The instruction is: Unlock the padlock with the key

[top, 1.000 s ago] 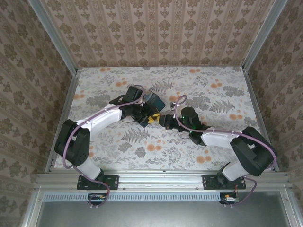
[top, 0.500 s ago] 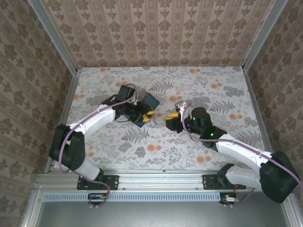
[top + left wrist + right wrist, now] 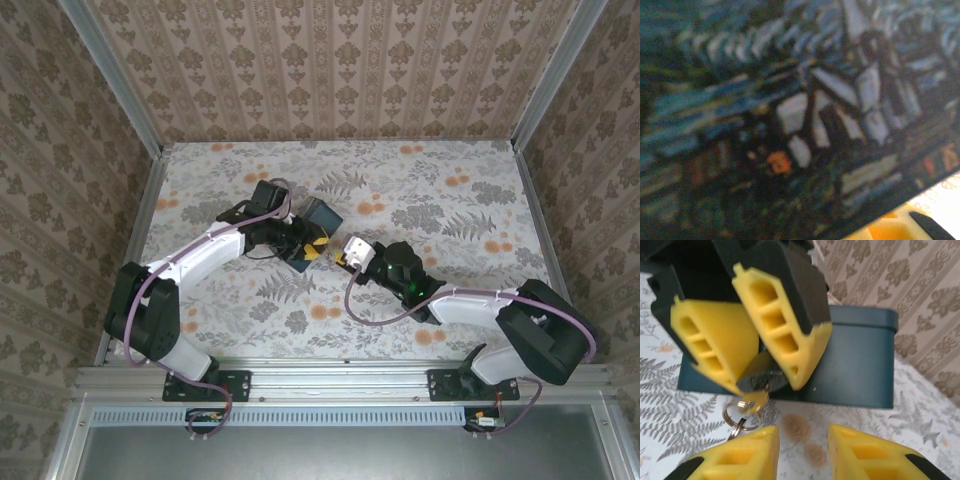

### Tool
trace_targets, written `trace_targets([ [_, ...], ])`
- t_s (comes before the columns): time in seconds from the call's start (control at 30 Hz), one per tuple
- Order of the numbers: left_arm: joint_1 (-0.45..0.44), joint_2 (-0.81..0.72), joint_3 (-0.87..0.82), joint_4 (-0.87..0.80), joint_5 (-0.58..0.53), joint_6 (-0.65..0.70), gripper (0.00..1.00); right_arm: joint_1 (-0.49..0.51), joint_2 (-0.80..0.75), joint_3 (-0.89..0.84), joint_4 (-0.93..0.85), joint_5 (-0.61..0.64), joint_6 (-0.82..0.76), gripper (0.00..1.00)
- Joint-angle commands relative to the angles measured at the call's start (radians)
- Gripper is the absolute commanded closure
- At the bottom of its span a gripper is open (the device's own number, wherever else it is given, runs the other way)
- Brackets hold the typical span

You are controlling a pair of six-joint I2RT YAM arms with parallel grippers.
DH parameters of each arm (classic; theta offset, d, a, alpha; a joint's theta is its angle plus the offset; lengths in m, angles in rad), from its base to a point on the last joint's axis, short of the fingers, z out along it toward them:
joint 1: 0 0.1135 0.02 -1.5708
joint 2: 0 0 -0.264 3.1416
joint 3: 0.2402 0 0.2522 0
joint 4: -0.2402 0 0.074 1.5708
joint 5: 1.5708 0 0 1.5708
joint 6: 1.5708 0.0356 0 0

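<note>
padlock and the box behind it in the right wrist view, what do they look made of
Padlock: dark grey metal, likely, from its dull sheen. Box: smooth matte dark blue wall, perhaps painted tin or card; the look leaves it open.

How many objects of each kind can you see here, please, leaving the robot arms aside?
dark blue painted box: 1
small dark-grey metal padlock: 1
small shiny metal key: 1
silvery metal key ring: 1
Total: 4
</note>
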Motion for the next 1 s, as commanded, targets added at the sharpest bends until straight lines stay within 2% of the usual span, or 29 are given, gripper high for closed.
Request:
trace_targets([
  [0.0,-0.002,-0.002,0.009,0.003,0.041,-0.002,0.94,0.020,0.010,0.038,0.064,0.046,-0.068,0.70],
  [0.2,-0.002,-0.009,-0.004,0.025,0.043,-0.011,0.94,0.035,0.019,0.063,0.008,0.028,-0.073,0.74],
  [0.63,0.008,-0.022,0.002,0.010,0.043,-0.002,0.94,0.041,-0.008,0.061,-0.122,0.108,-0.192,0.69],
  [0.97,-0.002,-0.019,0.007,0.012,0.036,-0.014,0.94,0.086,-0.008,0.068,-0.051,0.118,-0.205,0.74],
])
